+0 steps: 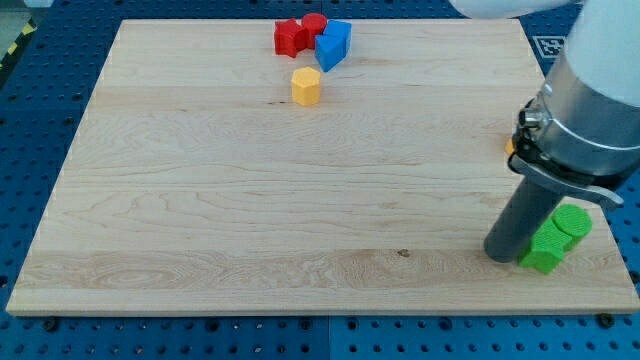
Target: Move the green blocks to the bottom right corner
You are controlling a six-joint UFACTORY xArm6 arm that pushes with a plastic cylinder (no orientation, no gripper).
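Nearest, at the view's bottom right corner of the pale wooden board (200, 230), sit the two green blocks: a green cylinder block (573, 222) and, touching it on the side toward the view's bottom left, a green star-shaped block. The straight dark rod (522, 222) stands upright just beside them on the view's left, and my tip (502, 256) rests on the board in contact with, or just short of, the star-shaped green block; which of the two cannot be told. The arm carries no claw, only this rod, so no open or closed state applies. Above the rod, the grey and white arm body (590, 95) fills the view's upper right, and a small orange piece (510, 146) shows at its left edge, mostly hidden, shape unreadable. Farther off, toward the view's top centre, a yellow hexagonal block (306, 86) stands alone. Farthest, near the top edge, a cluster: a red star-like block (290, 38), a red cylinder block (314, 24) just behind it, and two blue blocks, a triangular one and a cube behind it, touching them on the view's right. The board lies on a blue perforated table (30, 120).
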